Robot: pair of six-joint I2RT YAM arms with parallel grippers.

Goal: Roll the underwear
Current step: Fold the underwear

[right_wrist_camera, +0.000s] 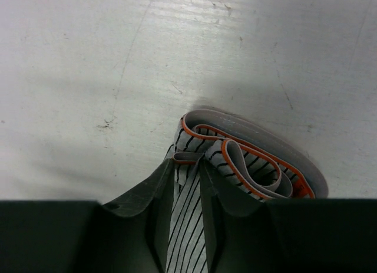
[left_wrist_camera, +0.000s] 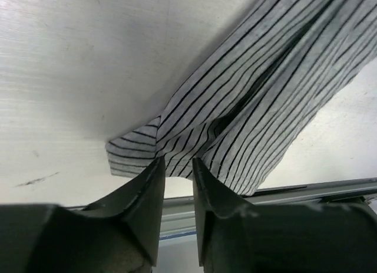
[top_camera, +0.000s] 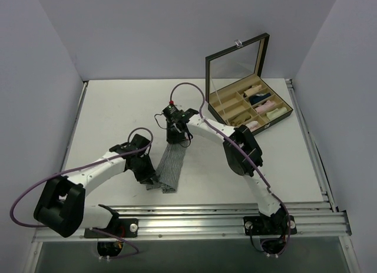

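The underwear [top_camera: 169, 167] is grey pinstriped cloth lying as a long strip on the table between my two grippers. My right gripper [top_camera: 177, 137] is shut on its far end. In the right wrist view [right_wrist_camera: 187, 167] the cloth runs between the fingers. The orange-edged waistband [right_wrist_camera: 253, 161] curls in loose loops just beyond the tips. My left gripper [top_camera: 152, 177] is at the near end. In the left wrist view [left_wrist_camera: 178, 164] the jaws stand narrowly apart, with the hem of the striped cloth [left_wrist_camera: 247, 102] caught between the tips.
An open dark box [top_camera: 247, 105] with a mirrored lid stands at the back right, its compartments holding small rolled garments in pink, cream and dark colours. The metal rail [top_camera: 194, 217] runs along the near table edge, close behind the left gripper. White walls enclose the table.
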